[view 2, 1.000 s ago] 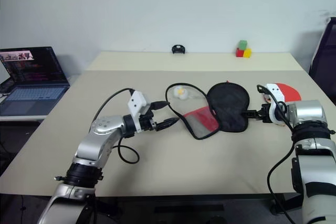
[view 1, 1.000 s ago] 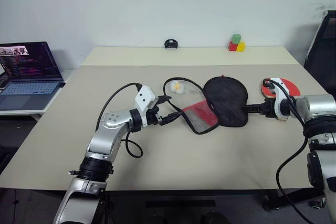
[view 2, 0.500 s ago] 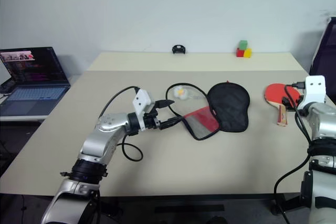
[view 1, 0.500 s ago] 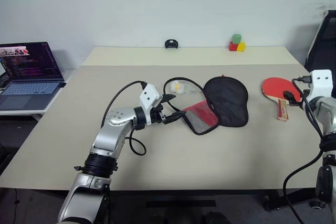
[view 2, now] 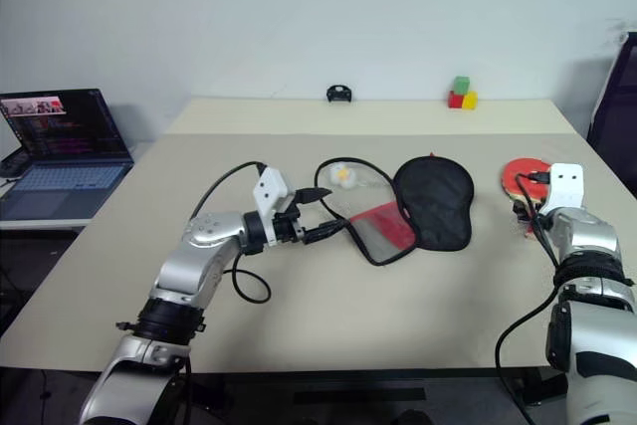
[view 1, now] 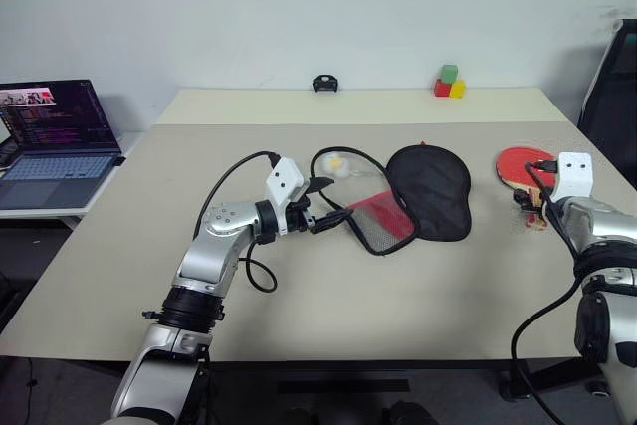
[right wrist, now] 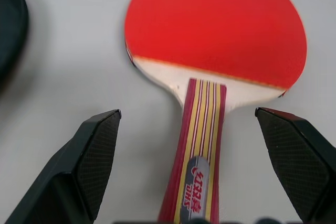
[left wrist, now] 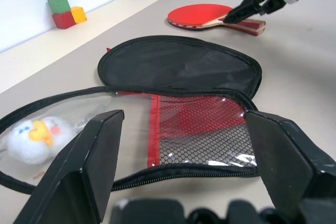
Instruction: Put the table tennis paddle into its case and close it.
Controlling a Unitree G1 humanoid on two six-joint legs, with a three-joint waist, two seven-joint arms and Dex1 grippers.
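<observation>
You have a wide beige table (view 1: 299, 306) in front of you, with an open laptop (view 1: 50, 141) on a lower surface off its left side. Near the middle of the table the case (view 1: 423, 191) lies unzipped and flat, its black lining turned up on the right half and its red panel with black mesh on the left half, the black zipper edge looping out toward the far left. Your left gripper (view 1: 330, 203) sits level just left of the case, pointing right at its open edge, with its jaws spread wide and nothing between them; in the left wrist view the mesh panel lies between the two fingers (left wrist: 86, 169) without being touched. The table tennis paddle (right wrist: 215, 40) rests flat near the right edge of the table, well apart from the case, red face on the far side and its striped handle pointing toward you. Your right gripper (right wrist: 197, 177) hovers over that handle, jaws as wide as they go, one finger on each side and neither touching it. A small white plush toy (view 1: 338, 164) lies just beyond the case's far-left edge. At the far edge sit stacked green, red and yellow blocks (view 1: 448, 82) and a small black object (view 1: 323, 84).
</observation>
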